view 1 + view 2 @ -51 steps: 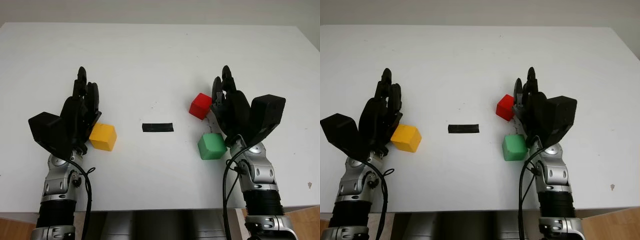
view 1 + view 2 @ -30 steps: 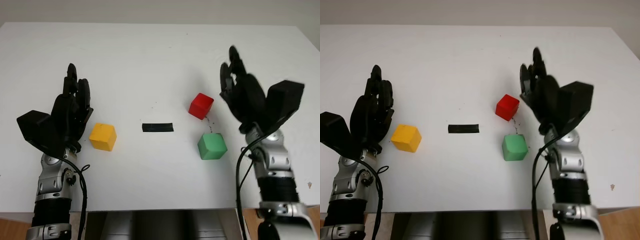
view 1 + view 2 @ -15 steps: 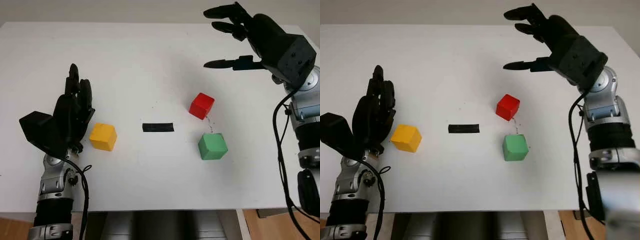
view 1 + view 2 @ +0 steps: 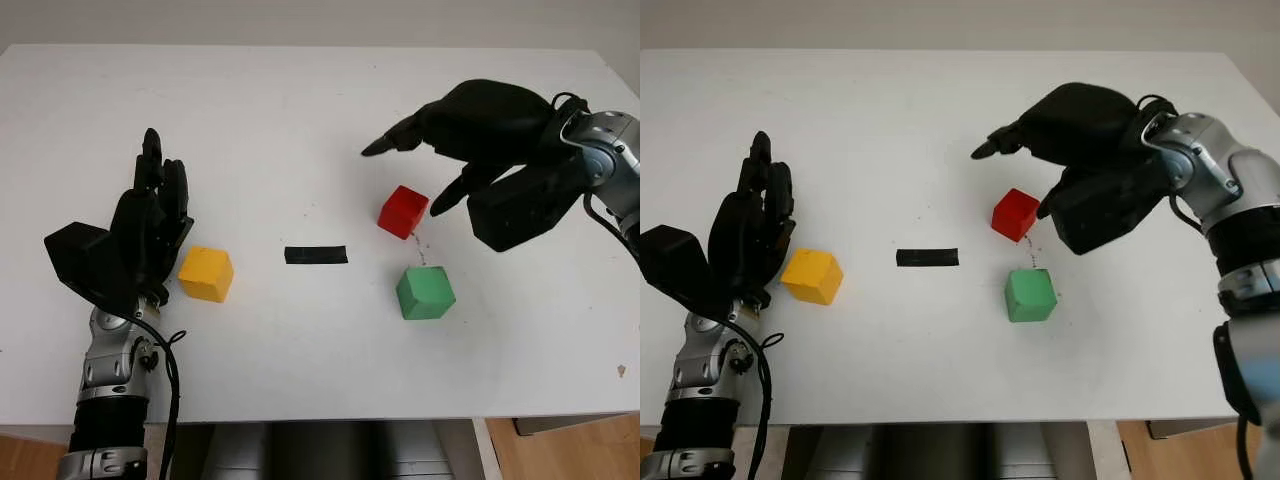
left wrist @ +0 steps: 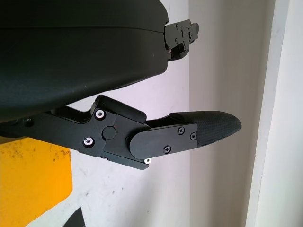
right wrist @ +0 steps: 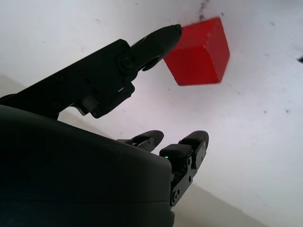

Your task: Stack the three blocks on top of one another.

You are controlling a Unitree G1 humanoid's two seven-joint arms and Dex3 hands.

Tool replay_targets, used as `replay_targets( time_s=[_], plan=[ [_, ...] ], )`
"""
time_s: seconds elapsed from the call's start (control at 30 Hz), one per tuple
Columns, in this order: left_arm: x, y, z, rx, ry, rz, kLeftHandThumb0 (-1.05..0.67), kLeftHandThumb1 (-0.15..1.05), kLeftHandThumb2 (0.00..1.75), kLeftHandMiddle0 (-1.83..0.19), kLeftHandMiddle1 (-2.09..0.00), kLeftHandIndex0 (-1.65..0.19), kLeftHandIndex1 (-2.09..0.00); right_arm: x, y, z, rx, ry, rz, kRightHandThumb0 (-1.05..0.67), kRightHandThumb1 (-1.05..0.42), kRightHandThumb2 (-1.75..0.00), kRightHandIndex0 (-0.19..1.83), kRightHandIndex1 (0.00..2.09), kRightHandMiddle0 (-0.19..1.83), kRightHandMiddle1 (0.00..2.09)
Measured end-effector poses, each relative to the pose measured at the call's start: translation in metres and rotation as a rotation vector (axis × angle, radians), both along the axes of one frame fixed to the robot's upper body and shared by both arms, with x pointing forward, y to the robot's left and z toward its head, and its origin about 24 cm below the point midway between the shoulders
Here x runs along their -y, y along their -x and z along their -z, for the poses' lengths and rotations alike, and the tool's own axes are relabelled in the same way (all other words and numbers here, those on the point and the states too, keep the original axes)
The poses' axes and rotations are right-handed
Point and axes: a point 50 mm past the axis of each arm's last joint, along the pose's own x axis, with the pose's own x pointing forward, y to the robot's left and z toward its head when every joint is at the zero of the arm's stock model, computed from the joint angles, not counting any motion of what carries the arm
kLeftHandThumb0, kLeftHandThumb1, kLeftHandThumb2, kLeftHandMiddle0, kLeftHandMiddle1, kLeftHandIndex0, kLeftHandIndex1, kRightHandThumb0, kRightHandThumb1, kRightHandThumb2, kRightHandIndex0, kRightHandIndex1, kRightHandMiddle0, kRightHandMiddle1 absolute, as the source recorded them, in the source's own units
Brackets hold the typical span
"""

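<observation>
The right hand (image 4: 440,150) hovers open above the red block (image 4: 403,211), thumb beside the block's near side, other fingers beyond its far side, holding nothing. The green block (image 4: 425,292) sits just nearer the robot than this hand. To grasp well, it should probably lower squarely so fingers and thumb meet opposite faces. The left hand (image 4: 150,225) waits open, touching nothing, the yellow block (image 4: 206,273) just beside its palm.

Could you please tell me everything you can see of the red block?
The red block is a small, plain, matte cube. It sits on the white table, turned slightly askew, right of the black tape strip and behind the green block. The open right hand hovers over it; contact can't be confirmed.
</observation>
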Motion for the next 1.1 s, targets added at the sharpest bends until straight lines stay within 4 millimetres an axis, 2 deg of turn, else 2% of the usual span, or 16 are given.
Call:
replay_targets(
  time_s=[0.3, 0.57, 0.9, 1.1],
  plan=[
    [0.006, -0.003, 0.002, -0.032, -0.016, 0.023, -0.73, 1.05, 0.6, 0.19, 0.0, 0.19, 0.0, 0.001, 0.001, -0.003, 0.011, 0.077, -0.01, -0.45, -0.76, -0.06, 0.33, 0.01, 0.52, 0.11],
    [0.006, -0.003, 0.002, -0.034, -0.02, 0.022, -0.73, 1.05, 0.62, 0.19, 0.0, 0.19, 0.0, 0.004, -0.003, 0.011, 0.049, 0.085, -0.007, -0.45, -0.78, -0.06, 0.24, 0.01, 0.55, 0.1],
    [0.006, -0.003, 0.003, -0.034, -0.019, 0.025, -0.74, 1.05, 0.62, 0.19, -0.01, 0.19, 0.0, 0.009, -0.012, 0.031, 0.012, 0.033, 0.053, -0.42, -0.79, -0.06, 0.23, 0.04, 0.56, 0.08],
    [0.004, -0.002, 0.003, -0.033, -0.014, 0.024, -0.74, 1.05, 0.62, 0.19, -0.01, 0.19, -0.01, 0.007, -0.013, 0.035, 0.005, 0.02, 0.052, -0.42, -0.79, -0.05, 0.24, 0.05, 0.6, 0.09]
  ],
)
